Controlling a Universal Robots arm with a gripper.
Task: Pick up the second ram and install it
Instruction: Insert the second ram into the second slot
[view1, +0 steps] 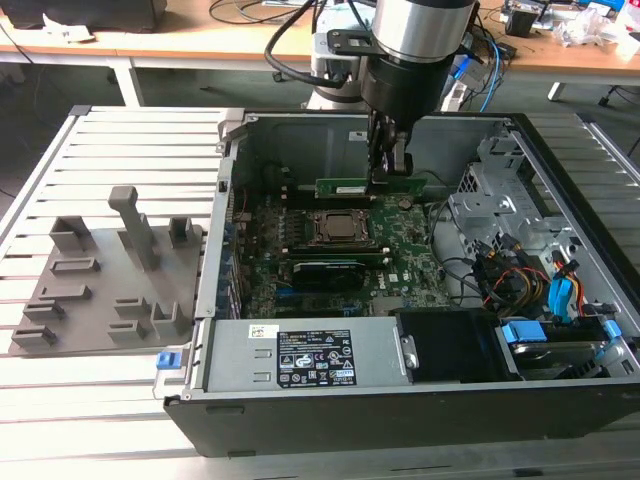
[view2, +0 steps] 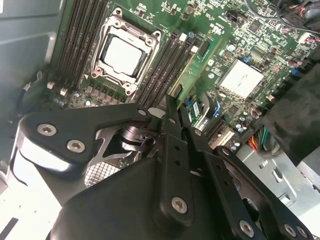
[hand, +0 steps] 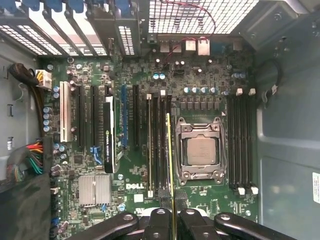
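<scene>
tool (view1: 388, 176): clamped on second ram (view1: 345, 189), top edge, mid-length
handling: prob. light, stiff, thin, fragile; grip by bare edges only, no twisting

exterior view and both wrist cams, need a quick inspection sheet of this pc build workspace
surface: grey slatted metal table carrying an open black computer case
job's things: long thin green ram stick, held on edge above the green motherboard; in the first wrist view it runs along the black memory slots beside the metal CPU socket
clutter: grey plastic fixture with upright posts, on the exterior view's left of the case
grippers: black gripper shut on the ram stick
cables: coloured wire bundle inside the case; black cables on the arm
surroundings: wooden desks behind
</scene>
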